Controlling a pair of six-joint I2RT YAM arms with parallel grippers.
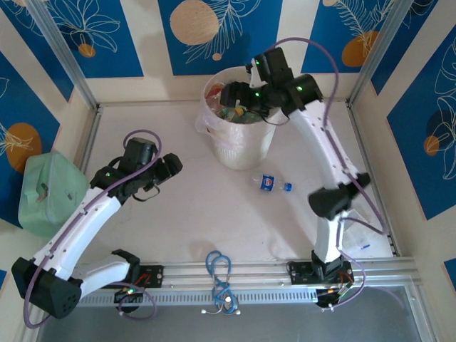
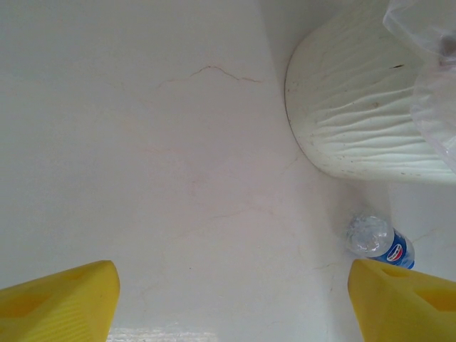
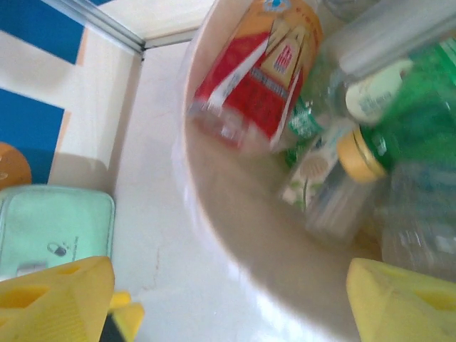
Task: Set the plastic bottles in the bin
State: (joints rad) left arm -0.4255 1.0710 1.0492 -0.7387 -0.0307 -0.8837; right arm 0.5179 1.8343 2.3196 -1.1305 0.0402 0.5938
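Note:
The bin (image 1: 239, 148), a pale round bucket with a white bag liner, stands at the back middle of the table. Several plastic bottles lie inside it, among them a blurred red-labelled one (image 3: 256, 71) and a green one (image 3: 420, 100) with a yellow cap (image 3: 335, 185). My right gripper (image 1: 229, 96) hovers over the bin's rim, open, with nothing between its yellow fingers (image 3: 57, 299). One clear bottle with a blue label (image 1: 271, 184) lies on the table right of the bin. My left gripper (image 1: 165, 171) is open above bare table, with the bin's wall (image 2: 356, 121) and that bottle (image 2: 381, 242) ahead to its right.
A mint-green box (image 1: 50, 189) sits at the table's left edge, seen too from the right wrist (image 3: 53, 228). A blue cable loop (image 1: 219, 267) lies by the front rail between the arm bases. Walls close in the table on three sides.

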